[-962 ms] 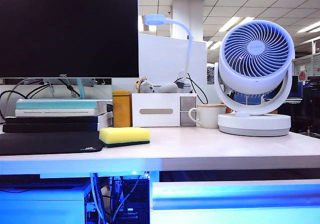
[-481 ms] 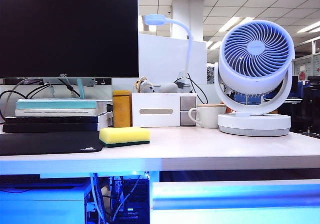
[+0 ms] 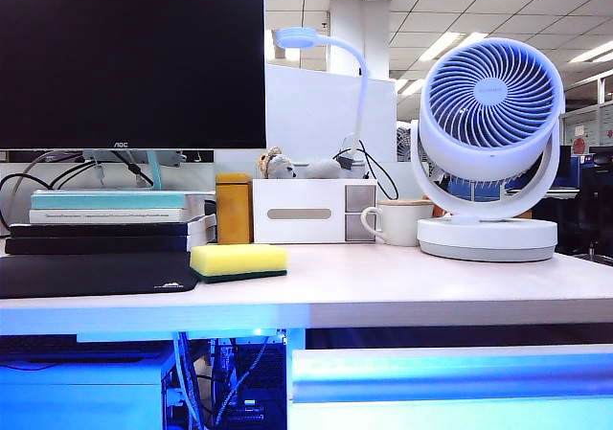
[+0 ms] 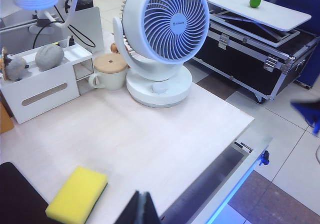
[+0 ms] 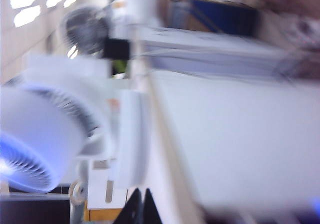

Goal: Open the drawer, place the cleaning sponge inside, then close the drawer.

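Note:
The yellow cleaning sponge (image 3: 238, 260), with a dark green underside, lies flat on the desk near its front edge, beside a black mat. The left wrist view shows this sponge (image 4: 77, 194) well below my left gripper (image 4: 142, 210), which hovers shut and empty over the desk's front edge. The white drawer (image 3: 450, 377), tinted blue, sits under the desk at the right; its long lip (image 4: 244, 165) runs along the desk edge. My right gripper (image 5: 141, 206) is shut with nothing in it, in a blurred sideways view of the desk. Neither gripper appears in the exterior view.
On the desk stand a monitor (image 3: 132, 61), stacked books (image 3: 105, 221), a black mat (image 3: 91, 275), an amber container (image 3: 234, 208), a white desktop box (image 3: 306, 212), a mug (image 3: 395, 223) and a large fan (image 3: 488, 143). A black case (image 4: 250, 59) sits on the floor beyond.

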You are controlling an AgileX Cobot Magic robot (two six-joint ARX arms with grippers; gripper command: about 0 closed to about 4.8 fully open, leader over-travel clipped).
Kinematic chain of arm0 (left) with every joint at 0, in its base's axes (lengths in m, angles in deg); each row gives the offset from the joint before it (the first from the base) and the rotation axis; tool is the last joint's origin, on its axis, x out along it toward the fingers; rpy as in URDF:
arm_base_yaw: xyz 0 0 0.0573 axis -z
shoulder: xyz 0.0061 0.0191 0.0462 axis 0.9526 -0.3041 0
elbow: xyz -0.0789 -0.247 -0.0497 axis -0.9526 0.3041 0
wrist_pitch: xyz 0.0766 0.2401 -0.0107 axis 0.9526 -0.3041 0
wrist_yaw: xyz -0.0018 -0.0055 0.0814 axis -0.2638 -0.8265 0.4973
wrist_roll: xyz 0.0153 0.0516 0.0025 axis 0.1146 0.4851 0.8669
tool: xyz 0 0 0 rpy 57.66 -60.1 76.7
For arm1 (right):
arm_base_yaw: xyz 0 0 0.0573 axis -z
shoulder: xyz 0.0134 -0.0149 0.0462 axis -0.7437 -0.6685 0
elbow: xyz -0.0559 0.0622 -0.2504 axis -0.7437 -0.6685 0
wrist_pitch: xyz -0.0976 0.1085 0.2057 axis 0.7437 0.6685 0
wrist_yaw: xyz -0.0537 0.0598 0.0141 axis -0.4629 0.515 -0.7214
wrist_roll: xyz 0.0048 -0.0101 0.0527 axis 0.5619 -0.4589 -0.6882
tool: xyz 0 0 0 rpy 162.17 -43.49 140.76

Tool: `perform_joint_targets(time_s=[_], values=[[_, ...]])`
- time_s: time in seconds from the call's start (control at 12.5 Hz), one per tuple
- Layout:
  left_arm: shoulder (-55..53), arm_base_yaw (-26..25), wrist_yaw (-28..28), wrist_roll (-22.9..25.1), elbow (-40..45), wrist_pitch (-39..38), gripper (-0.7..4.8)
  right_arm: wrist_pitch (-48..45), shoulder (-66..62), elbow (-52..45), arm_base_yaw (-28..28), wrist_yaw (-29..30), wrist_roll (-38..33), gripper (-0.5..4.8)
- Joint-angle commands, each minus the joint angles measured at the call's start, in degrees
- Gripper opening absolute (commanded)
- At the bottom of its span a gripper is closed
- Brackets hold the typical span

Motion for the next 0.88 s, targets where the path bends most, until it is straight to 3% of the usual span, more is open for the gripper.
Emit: perform_joint_targets(time_s=[0.08, 0.48, 0.8, 0.88], values=[[0.1, 0.0, -0.1, 0.2, -0.3, 1.3, -0.06, -1.2, 7.4, 3.9, -3.4, -1.4, 0.3, -0.05], [0.1, 0.0, -0.2, 0.0, -0.3, 3.3, -0.06, 0.1, 22.1, 12.4, -12.3, -3.9, 1.1, -0.05], [0.2, 0.0, -0.5, 0.0, -0.3, 5.1, -0.06, 11.0, 33.6, 16.4, -20.4, -4.7, 5.5, -0.05], [0.2, 0.0, -0.5, 0.0, -0.3, 5.1, -0.06, 18.7, 37.5, 17.9, -24.8, -7.0, 10.1, -0.05]])
